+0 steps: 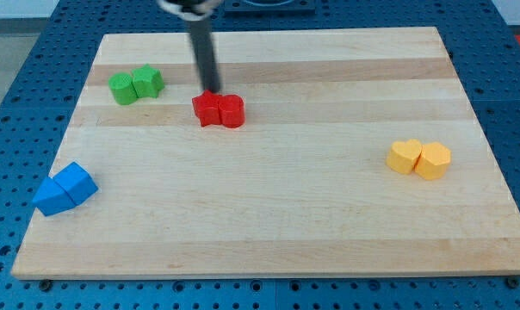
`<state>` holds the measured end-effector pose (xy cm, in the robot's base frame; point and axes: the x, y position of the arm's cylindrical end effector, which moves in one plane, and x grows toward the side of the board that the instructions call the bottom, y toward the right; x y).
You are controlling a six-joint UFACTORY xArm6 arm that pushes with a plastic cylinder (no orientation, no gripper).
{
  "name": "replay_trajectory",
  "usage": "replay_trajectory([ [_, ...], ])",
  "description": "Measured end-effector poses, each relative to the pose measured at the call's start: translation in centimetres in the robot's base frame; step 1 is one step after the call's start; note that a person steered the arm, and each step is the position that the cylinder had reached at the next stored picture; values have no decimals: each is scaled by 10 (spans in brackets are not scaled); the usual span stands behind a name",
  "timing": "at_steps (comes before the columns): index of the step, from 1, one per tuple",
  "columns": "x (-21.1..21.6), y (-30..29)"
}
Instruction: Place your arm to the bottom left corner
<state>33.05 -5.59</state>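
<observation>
My dark rod comes down from the view's top, and my tip (211, 89) sits at the top edge of the two red blocks, a star-like one (207, 108) and a rounder one (232, 112), which touch each other. Two green blocks (136, 84) lie together to the tip's left near the board's top left. Two blue blocks (65, 189), wedge-like, lie at the board's left edge toward the bottom left. Two yellow blocks, a heart shape (405, 157) and a hexagon shape (433, 161), lie together at the right.
The wooden board (269, 232) lies on a blue perforated table (19, 95). Its bottom left corner (19, 271) is below the blue blocks.
</observation>
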Motion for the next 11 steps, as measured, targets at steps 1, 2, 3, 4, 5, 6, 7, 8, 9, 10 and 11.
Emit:
replay_trajectory([
  [1, 10, 70],
  [2, 56, 90],
  [3, 116, 90],
  [4, 180, 72],
  [5, 244, 12],
  [6, 282, -72],
  [7, 281, -246],
  [8, 279, -249],
  [9, 279, -249],
  [10, 266, -248],
  [11, 235, -248],
])
